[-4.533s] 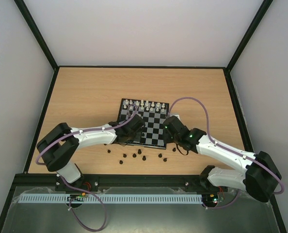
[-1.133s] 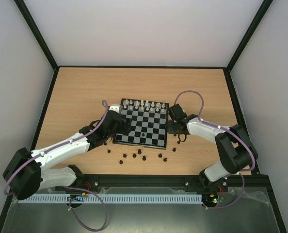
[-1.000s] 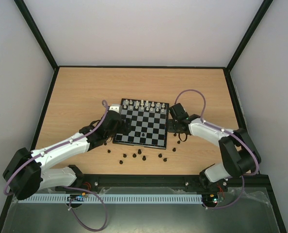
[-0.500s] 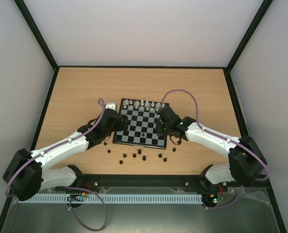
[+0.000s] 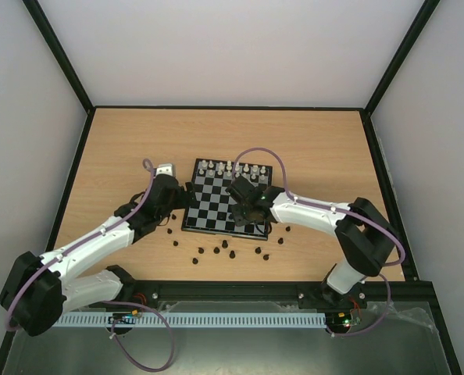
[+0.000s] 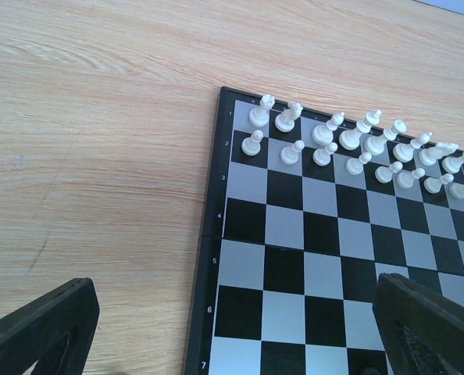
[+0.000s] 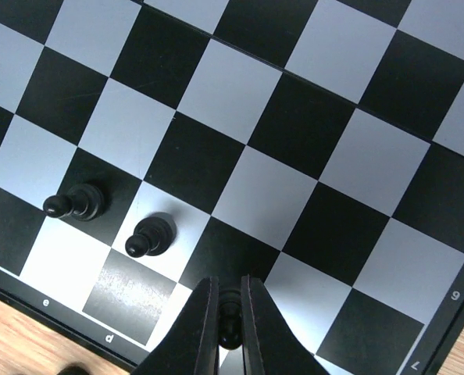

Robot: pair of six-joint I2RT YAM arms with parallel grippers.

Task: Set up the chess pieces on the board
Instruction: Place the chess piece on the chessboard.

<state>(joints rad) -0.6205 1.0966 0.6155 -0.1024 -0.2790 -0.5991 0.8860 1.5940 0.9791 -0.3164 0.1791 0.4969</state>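
The board [image 5: 216,212] lies mid-table, its checks filling most of the right wrist view [image 7: 310,156] and the right part of the left wrist view [image 6: 294,258]. My right gripper [image 5: 239,203] hangs over the board's near rows, shut [image 7: 230,285] on a black pawn [image 7: 230,319] that stands upright between its fingers. Two black pawns [image 7: 74,205] [image 7: 150,236] stand on neighbouring squares near the board's edge. Several more black chess pieces [image 5: 225,251] lie loose on the table in front of the board. My left gripper [image 5: 179,198] is wide open [image 6: 233,312] by the board's left edge and holds nothing.
White pieces [image 5: 232,167] [image 6: 357,144] fill the board's two far rows. A few stray black pieces [image 5: 284,234] lie by the board's right front corner. The wooden table [image 5: 138,148] is ringed by a black frame [image 5: 224,108].
My right arm has swung left from the board's right edge to above its near rows, carrying the pawn. The left arm has drawn back leftward off the board.
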